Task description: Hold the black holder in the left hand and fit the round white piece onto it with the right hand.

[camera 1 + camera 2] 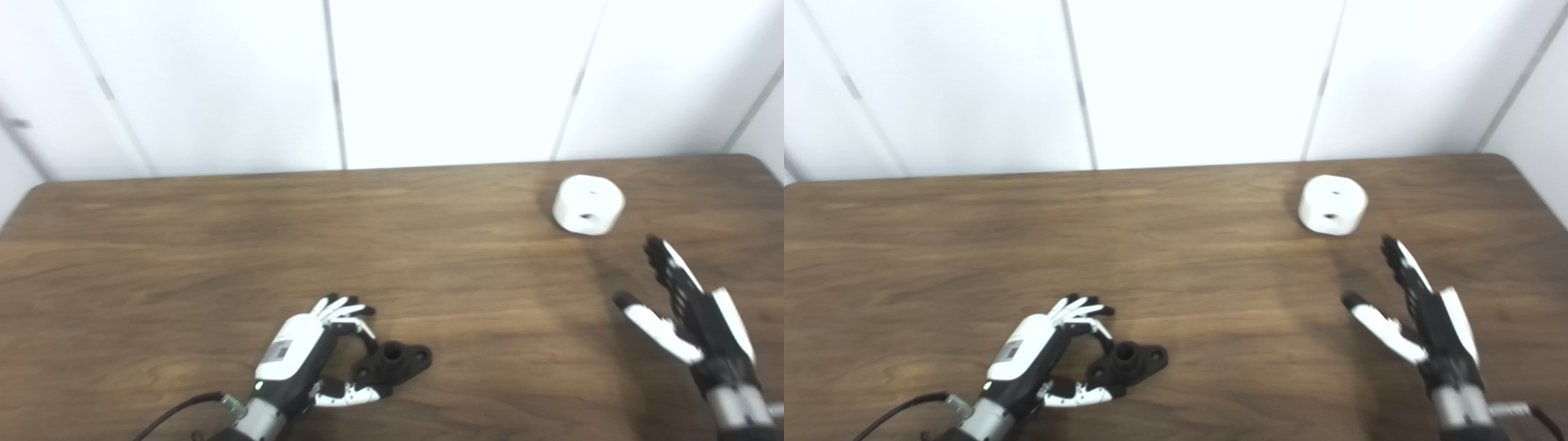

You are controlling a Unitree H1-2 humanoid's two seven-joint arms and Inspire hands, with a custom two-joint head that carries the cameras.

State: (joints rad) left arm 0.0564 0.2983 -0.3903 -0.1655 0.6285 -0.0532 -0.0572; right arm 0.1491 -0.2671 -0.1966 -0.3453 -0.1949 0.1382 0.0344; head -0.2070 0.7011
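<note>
The black holder (394, 362) lies flat on the wooden table (184, 257) at the near centre-left, its short tube pointing up. My left hand (306, 352) is just left of it, fingers apart and curved. Its thumb lies along the holder's near-left end and one finger reaches toward the tube, and the hand has closed on it. The round white piece (588, 204) stands on the table at the far right, with small holes in its top and side. My right hand (680, 306) is open, fingers spread, a hand's length nearer than the white piece and apart from it.
A white panelled wall (392, 79) rises behind the table's far edge. The table's rounded right corner (765, 165) is just beyond the white piece. A black cable (177, 410) runs from my left wrist to the near edge.
</note>
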